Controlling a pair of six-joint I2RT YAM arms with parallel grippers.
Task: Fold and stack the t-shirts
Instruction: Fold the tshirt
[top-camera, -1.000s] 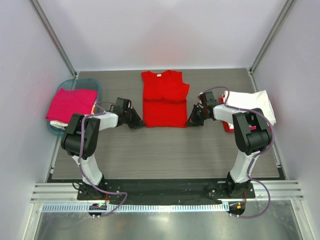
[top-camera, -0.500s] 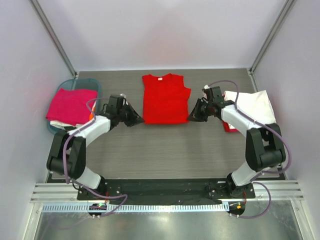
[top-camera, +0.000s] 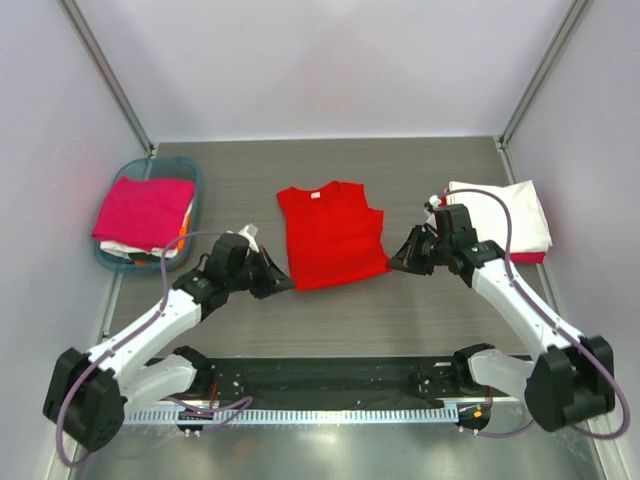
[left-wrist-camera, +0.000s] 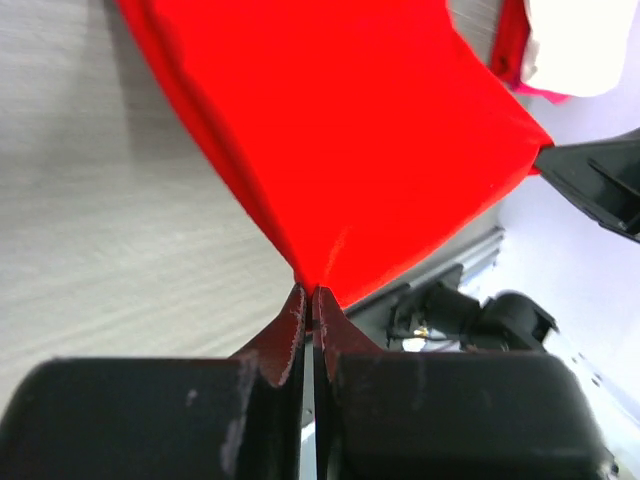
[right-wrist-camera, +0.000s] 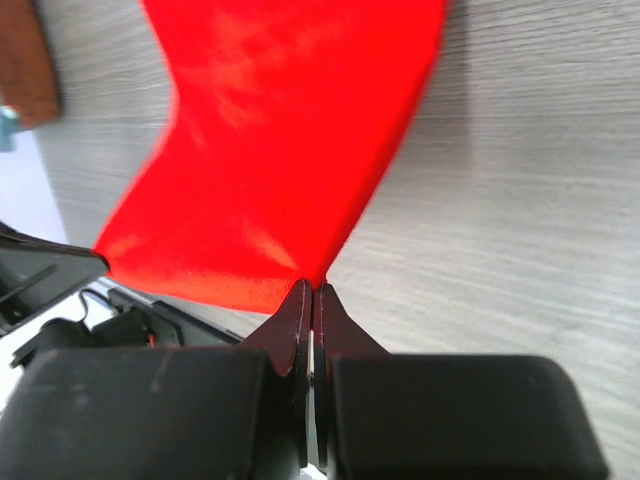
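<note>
A bright red t-shirt (top-camera: 332, 235) lies in the middle of the table with its near edge held up, neck hole away from the arms. My left gripper (top-camera: 285, 285) is shut on its near left corner, and my right gripper (top-camera: 396, 262) is shut on its near right corner. In the left wrist view the red cloth (left-wrist-camera: 350, 130) fans out from the closed tips of the left gripper (left-wrist-camera: 310, 290). The right wrist view shows the same: the right gripper (right-wrist-camera: 311, 287) pinches the red cloth (right-wrist-camera: 270, 150). A magenta t-shirt (top-camera: 145, 207) tops the pile in the basket. A folded white t-shirt (top-camera: 500, 212) lies at the right.
The teal basket (top-camera: 165, 161) stands at the left edge with white and orange cloth (top-camera: 183, 228) under the magenta shirt. A strip of red cloth (top-camera: 528, 257) shows beneath the white one. Grey walls close in the table on three sides.
Both grippers, still holding the red t-shirt's near corners, have drawn back toward the arm bases. The shirt has slid with them toward the near edge and turned slightly.
</note>
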